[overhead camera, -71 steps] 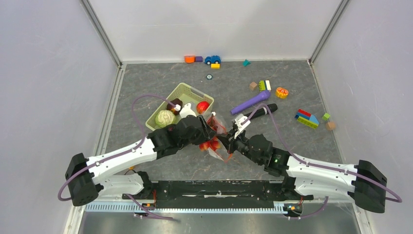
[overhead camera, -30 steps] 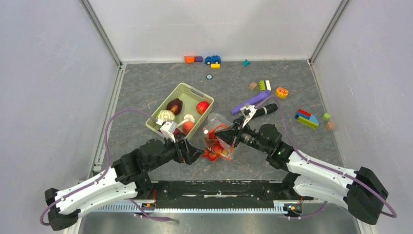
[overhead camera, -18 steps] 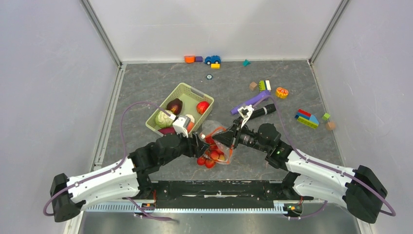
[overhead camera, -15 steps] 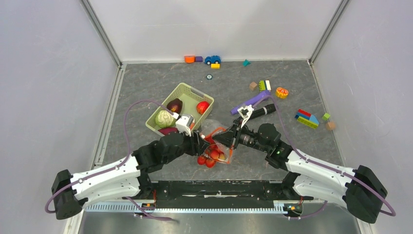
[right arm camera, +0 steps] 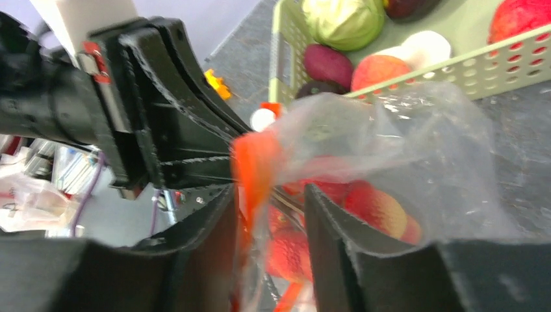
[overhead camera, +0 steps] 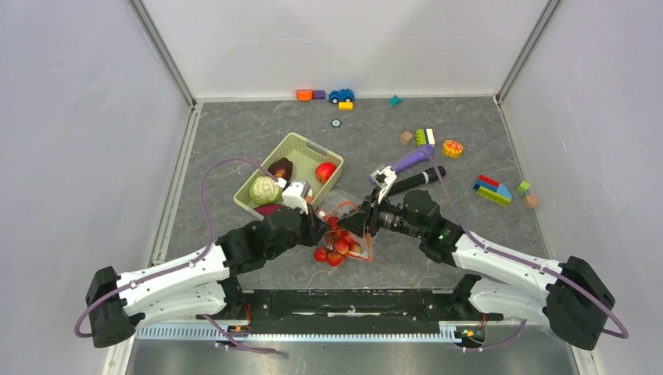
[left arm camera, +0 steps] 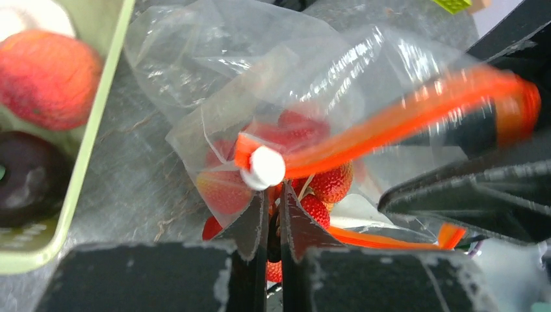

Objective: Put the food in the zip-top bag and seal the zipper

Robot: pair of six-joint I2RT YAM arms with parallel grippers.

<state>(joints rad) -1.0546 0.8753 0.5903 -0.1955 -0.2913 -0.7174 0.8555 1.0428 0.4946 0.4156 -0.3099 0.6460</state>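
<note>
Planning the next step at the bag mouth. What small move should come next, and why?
Probably close the right gripper on the zipper: its jaws stand parted around it, the left gripper is pinched shut at the white slider, and cabbage lies unbagged in the basket.

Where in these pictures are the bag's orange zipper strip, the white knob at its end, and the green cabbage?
orange zipper strip (left arm camera: 403, 125), left wrist view, middle of the strip.
white knob (left arm camera: 263, 167), left wrist view, its round face.
green cabbage (right arm camera: 344, 19), right wrist view, its leafy top.
</note>
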